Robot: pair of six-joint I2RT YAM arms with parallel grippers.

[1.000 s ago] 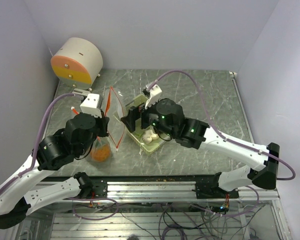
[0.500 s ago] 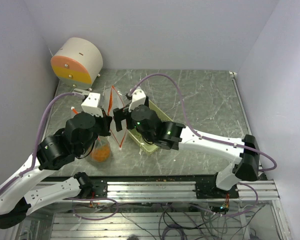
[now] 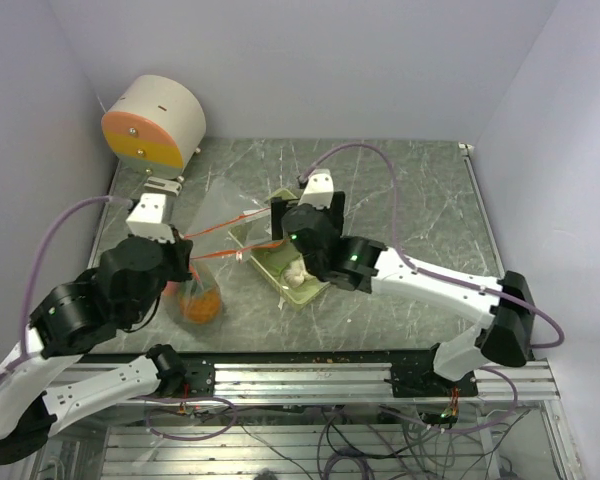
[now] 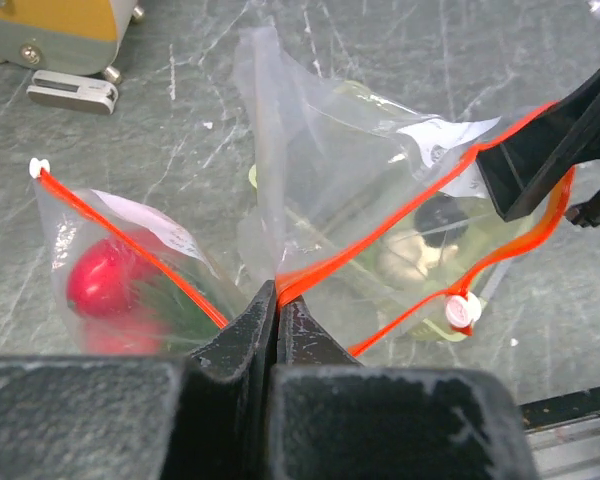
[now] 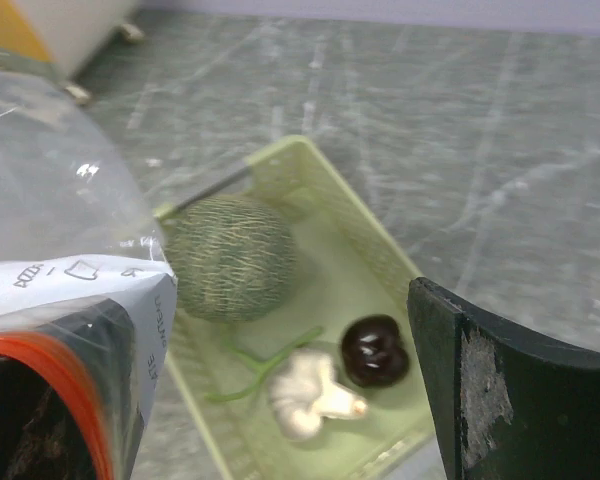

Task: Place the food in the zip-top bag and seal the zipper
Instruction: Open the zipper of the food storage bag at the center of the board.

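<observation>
Since half a second ago the right gripper (image 3: 280, 228) has shifted from close beside the left gripper (image 4: 277, 310) to the left rim of the pale green plastic basket (image 5: 365, 225). The left arm has drawn back, away from the basket. The mouth of the clear zip-top plastic bag (image 4: 360, 190), then narrow and upright, now stands pulled wide.

Left gripper: jaws fully closed, pinching the bag's red zipper (image 4: 380, 235) edge at a point left of the basket.

Right gripper: jaws wide apart. One finger sits behind the bag's lip with the red track draped over it. The other finger hangs clear.

The bag stretches from the left gripper to the basket's left rim. Its white slider tab (image 4: 461, 313) sits on the near track.

Contents of the bag, left of the basket:
- round red toy pepper (image 4: 102, 278)
- green leafy sprig (image 4: 185, 318), beside the pepper
- orange bumpy toy fruit (image 3: 202, 306)

Contents of the basket:
- grey-green netted toy melon (image 5: 228, 257), at the far end
- white toy garlic bulb (image 5: 305, 392), at the near end
- dark glossy round piece (image 5: 374, 350), touching the garlic

The basket rests on the grey marbled table (image 3: 420, 190).
</observation>
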